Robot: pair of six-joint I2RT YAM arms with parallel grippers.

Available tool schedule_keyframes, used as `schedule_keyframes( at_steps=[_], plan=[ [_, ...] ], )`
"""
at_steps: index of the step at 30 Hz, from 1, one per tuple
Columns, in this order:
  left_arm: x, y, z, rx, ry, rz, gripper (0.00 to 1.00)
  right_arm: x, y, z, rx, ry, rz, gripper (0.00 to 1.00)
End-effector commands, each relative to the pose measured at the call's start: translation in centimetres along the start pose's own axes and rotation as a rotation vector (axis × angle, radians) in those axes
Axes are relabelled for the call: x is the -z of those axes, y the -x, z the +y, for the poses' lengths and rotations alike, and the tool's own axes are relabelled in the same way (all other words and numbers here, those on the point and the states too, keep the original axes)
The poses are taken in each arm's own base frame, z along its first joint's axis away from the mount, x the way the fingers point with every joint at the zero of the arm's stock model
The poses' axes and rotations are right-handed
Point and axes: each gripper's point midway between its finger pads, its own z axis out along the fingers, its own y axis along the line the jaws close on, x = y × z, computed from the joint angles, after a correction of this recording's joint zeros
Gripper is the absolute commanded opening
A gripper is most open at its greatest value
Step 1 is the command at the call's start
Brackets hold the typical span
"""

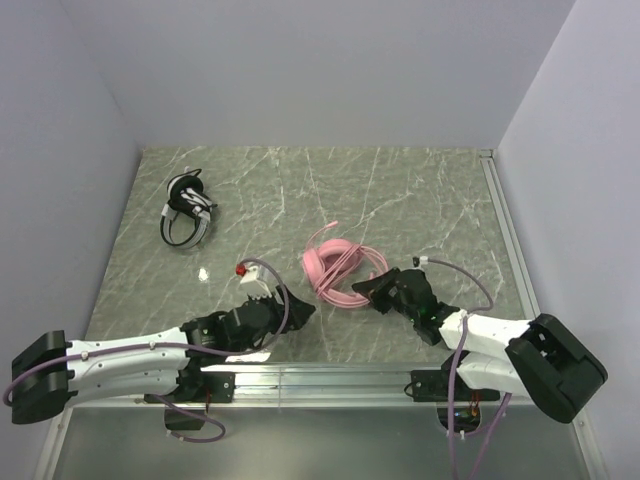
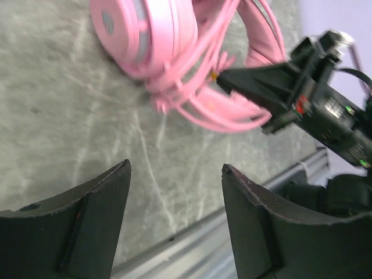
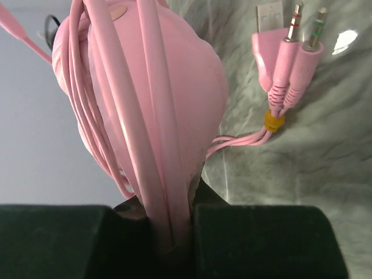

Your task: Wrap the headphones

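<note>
The pink headphones (image 1: 335, 268) lie mid-table with their pink cable looped around them. My right gripper (image 1: 364, 289) is shut on their near right edge; in the right wrist view the pink band and cable strands (image 3: 157, 145) run down between its closed jaws (image 3: 171, 232). The cable's pink plugs (image 3: 288, 55), bound by a yellow tie (image 3: 273, 121), rest on the table. My left gripper (image 1: 298, 310) is open and holds nothing, just left of the pink headphones (image 2: 145, 35), a short gap away. The black-and-white headphones (image 1: 188, 210) lie far left.
A metal rail (image 1: 330, 375) runs along the table's near edge, and another along the right side (image 1: 505, 230). White walls close in the left, back and right. The right gripper's fingers (image 2: 261, 81) show in the left wrist view, close to the left gripper's path.
</note>
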Motion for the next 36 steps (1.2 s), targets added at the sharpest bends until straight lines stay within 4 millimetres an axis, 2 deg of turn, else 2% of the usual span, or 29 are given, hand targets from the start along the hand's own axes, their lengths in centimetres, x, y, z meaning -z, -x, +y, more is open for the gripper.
schedule_keyframes(
  at_steps=[1,8,10,11,13,15,16,17,20,22,23,24,25,26,27,28,31,35,36],
  plan=[
    [-0.4,1.2,-0.5,-0.047,0.009,0.007,0.70,-0.3,-0.2,-0.7,0.092,-0.081,-0.047,0.06],
    [-0.9,3.0,-0.2,-0.042,-0.002,0.000,0.70,-1.1,-0.9,-3.3,0.141,-0.223,-0.025,0.22],
    [-1.0,3.3,-0.1,-0.061,0.011,0.004,0.70,-1.3,-1.2,-3.6,0.154,-0.252,-0.020,0.31],
    [-1.0,3.3,-0.1,-0.067,0.012,0.007,0.70,-1.3,-1.4,-3.5,0.157,-0.254,-0.015,0.31],
    [-1.0,3.5,-0.1,-0.076,0.018,0.006,0.70,-1.5,-1.6,-2.8,0.172,-0.253,-0.018,0.38],
    [-1.1,3.5,0.0,-0.088,0.024,0.007,0.70,-1.3,-2.0,-2.9,0.201,-0.282,-0.022,0.50],
    [-1.2,3.7,0.0,-0.087,0.027,0.004,0.70,-1.5,-1.9,-2.1,0.208,-0.277,-0.031,0.54],
    [-1.2,3.7,0.0,-0.092,0.026,0.006,0.70,-1.2,-2.1,-2.7,0.222,-0.312,-0.030,0.57],
    [-1.3,3.9,0.1,-0.101,0.034,0.007,0.70,-1.0,-2.1,-2.4,0.226,-0.331,-0.041,0.63],
    [-1.3,4.0,0.0,-0.109,0.037,0.009,0.71,-0.9,-1.8,-2.2,0.229,-0.344,-0.053,0.70],
    [-1.4,4.0,0.0,-0.110,0.037,0.009,0.70,-0.6,-1.6,-2.8,0.233,-0.383,-0.062,0.70],
    [-1.3,4.1,-0.2,-0.115,0.032,0.010,0.70,-0.5,-1.6,-3.1,0.240,-0.405,-0.064,0.77],
    [-1.4,4.2,-0.3,-0.118,0.031,0.009,0.70,-0.6,-1.4,-2.5,0.242,-0.409,-0.071,0.78],
    [-1.4,4.2,-0.5,-0.118,0.029,0.010,0.70,-0.2,-1.3,-3.1,0.252,-0.447,-0.069,0.82],
    [-1.4,3.9,0.0,-0.130,0.048,0.023,0.70,-0.2,-1.3,-3.3,0.253,-0.469,-0.069,0.83],
    [-1.4,4.0,-0.1,-0.131,0.048,0.024,0.70,-0.2,-1.3,-2.7,0.253,-0.467,-0.068,0.84],
    [-1.4,4.1,-0.2,-0.136,0.045,0.026,0.70,0.3,-1.4,-2.5,0.261,-0.488,-0.060,0.87],
    [-1.2,4.2,-0.4,-0.141,0.044,0.029,0.70,1.8,-0.7,-2.3,0.283,-0.516,-0.073,0.90],
    [-1.2,4.2,-0.3,-0.148,0.050,0.033,0.70,2.1,-0.7,-1.9,0.280,-0.513,-0.072,0.94]
  ],
)
